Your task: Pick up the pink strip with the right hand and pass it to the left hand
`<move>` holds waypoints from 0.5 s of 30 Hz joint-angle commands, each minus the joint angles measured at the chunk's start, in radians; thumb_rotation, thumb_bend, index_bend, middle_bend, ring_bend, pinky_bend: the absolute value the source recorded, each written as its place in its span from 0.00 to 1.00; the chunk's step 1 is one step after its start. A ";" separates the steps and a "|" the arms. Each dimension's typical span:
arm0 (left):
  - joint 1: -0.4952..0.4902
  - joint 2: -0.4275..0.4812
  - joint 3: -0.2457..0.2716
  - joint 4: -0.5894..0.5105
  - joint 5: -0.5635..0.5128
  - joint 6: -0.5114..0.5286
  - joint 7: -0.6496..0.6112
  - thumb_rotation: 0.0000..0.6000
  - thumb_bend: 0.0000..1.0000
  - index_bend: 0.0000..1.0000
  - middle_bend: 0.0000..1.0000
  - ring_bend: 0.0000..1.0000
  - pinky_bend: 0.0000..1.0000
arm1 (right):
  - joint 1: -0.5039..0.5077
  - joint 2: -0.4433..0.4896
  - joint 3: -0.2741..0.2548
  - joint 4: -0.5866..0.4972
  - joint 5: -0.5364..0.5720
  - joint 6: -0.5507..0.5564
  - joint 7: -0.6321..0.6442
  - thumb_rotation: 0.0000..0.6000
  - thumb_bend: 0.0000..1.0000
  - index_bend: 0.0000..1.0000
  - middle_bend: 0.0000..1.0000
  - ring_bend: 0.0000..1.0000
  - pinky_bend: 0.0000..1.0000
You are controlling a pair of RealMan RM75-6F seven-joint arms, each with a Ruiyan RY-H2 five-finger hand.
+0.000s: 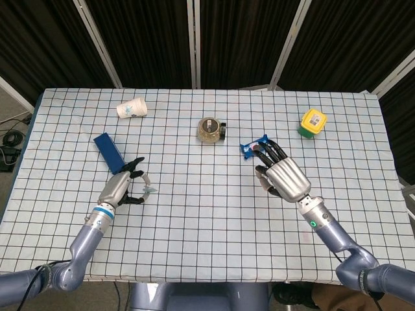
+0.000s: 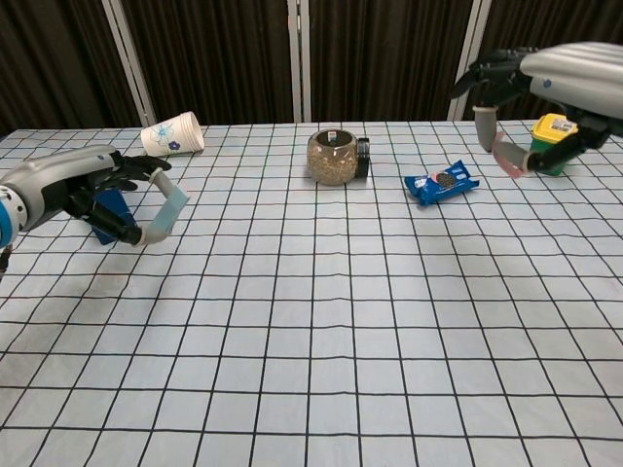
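Note:
My left hand (image 1: 118,188) hovers over the left part of the table and pinches the pink strip (image 1: 148,190) between thumb and fingers. In the chest view this left hand (image 2: 86,190) carries the strip (image 2: 172,207) tilted upward, its pale blue side showing. My right hand (image 1: 286,179) hangs above the table's right half, well away from the strip, with a pink piece between thumb and finger. The chest view puts the right hand (image 2: 560,76) high at the right edge, its fingers (image 2: 484,124) pointing left.
A blue box (image 1: 109,153) lies just behind the left hand. A tipped paper cup (image 1: 131,107) sits at the far left, a jar (image 1: 209,128) at centre back, a blue cookie packet (image 2: 443,182) beside the right hand, and a green-yellow container (image 1: 312,122) at the far right.

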 commanded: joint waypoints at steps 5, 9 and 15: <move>0.027 0.048 -0.003 -0.005 0.058 -0.010 -0.072 1.00 0.00 0.00 0.00 0.00 0.00 | -0.029 0.019 -0.029 -0.020 0.069 -0.077 -0.051 1.00 0.00 0.00 0.00 0.00 0.00; 0.047 0.082 0.000 -0.023 0.105 0.008 -0.098 1.00 0.00 0.00 0.00 0.00 0.00 | -0.049 0.046 -0.028 -0.064 0.070 -0.054 -0.075 1.00 0.00 0.00 0.00 0.00 0.00; 0.103 0.169 0.002 -0.066 0.191 0.094 -0.131 1.00 0.00 0.00 0.00 0.00 0.00 | -0.091 0.111 -0.038 -0.140 0.037 0.014 -0.089 1.00 0.00 0.00 0.00 0.00 0.00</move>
